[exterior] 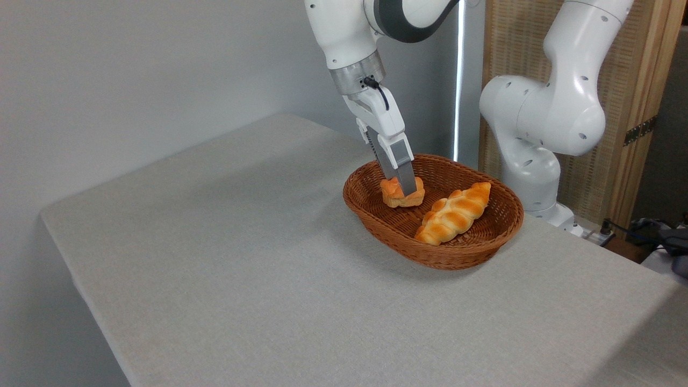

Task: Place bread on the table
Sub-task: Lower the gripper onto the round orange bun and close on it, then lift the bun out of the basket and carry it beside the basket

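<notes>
The bread (396,198), a small round golden-orange bun, is in the left part of the brown wicker basket (462,257). My gripper (402,188) reaches down into the basket from above, its two grey fingers (407,180) open around the top of the bread, one in front and one behind. I cannot tell whether the bread rests on the basket floor or hangs just above it. The table (242,258), covered in light grey fabric, spreads out to the left of the basket and in front of it.
A longer braided golden loaf (454,213) lies in the right half of the basket. The arm's white base (537,161) stands behind the basket at the table's back right. The table's edges run along the left and back.
</notes>
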### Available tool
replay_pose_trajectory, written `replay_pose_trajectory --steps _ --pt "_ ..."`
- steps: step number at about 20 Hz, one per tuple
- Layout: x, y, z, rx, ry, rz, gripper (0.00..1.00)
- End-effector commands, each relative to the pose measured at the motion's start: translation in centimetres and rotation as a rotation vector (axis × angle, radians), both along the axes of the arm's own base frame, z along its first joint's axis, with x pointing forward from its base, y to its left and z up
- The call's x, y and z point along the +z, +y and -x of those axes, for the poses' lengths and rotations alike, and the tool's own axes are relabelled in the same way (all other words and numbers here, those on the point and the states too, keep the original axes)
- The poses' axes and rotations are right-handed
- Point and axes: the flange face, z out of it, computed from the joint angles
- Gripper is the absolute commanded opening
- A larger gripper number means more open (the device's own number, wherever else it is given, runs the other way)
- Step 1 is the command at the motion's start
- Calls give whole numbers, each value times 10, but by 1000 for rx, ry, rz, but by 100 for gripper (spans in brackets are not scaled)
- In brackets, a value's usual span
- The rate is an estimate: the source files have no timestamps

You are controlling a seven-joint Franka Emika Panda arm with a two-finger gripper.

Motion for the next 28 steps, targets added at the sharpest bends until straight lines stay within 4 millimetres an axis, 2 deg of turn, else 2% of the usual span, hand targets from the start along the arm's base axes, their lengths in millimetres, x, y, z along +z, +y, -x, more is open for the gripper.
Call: replay_pose_trajectory --steps 1,4,10,15,17,18,28 --pt "-11 0 4 -9 1 29 100" --pt "-22 -9 10 -37 0 4 100" --pt "-28 -10 11 -31 0 21 99" --pt "-29 -11 11 -40 8 36 57" --pt "-29 -12 11 -43 19 66 46" --pt "-30 -12 12 -44 22 65 43" --pt "-29 -11 11 -49 22 67 41"
